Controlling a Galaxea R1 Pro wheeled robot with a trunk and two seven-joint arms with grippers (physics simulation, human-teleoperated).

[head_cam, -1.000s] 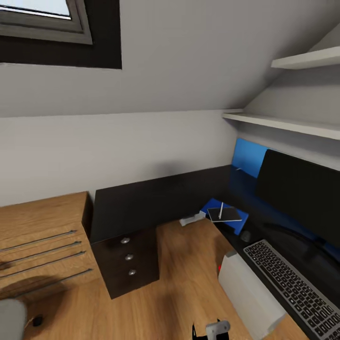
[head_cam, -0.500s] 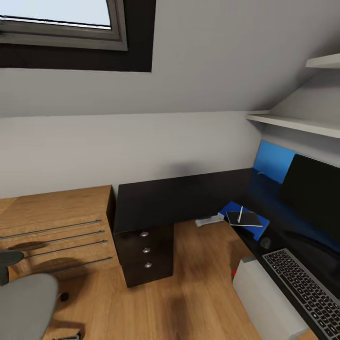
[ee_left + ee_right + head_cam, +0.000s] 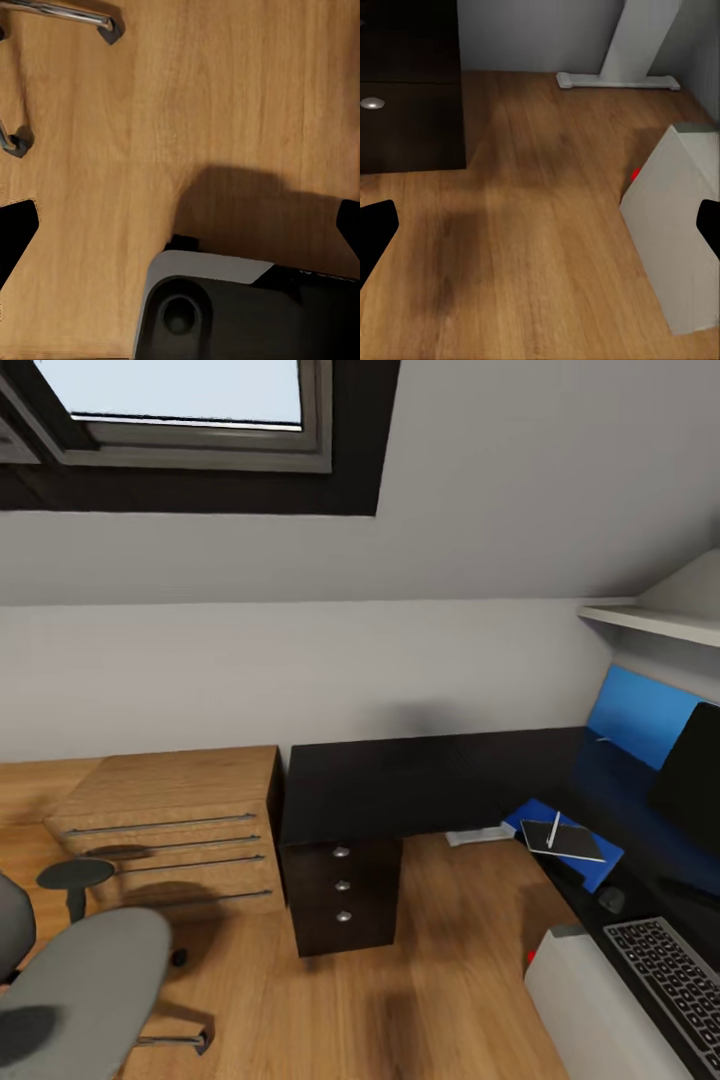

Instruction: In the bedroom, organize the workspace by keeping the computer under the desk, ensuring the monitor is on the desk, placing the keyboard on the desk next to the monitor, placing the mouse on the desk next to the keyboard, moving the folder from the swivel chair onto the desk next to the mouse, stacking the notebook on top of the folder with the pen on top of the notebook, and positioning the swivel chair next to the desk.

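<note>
A pale grey sloping ceiling (image 3: 520, 470) runs down to a low white wall (image 3: 300, 670) at the far side. Up at the far left, a dark-framed skylight window (image 3: 180, 400) shows bright daylight. Warm wooden plank floor (image 3: 440, 980) spreads across the near ground. On the left sits a light wooden shelf unit with thin metal bars (image 3: 170, 830). At far right, a white wall shelf (image 3: 650, 622) juts out.
</note>
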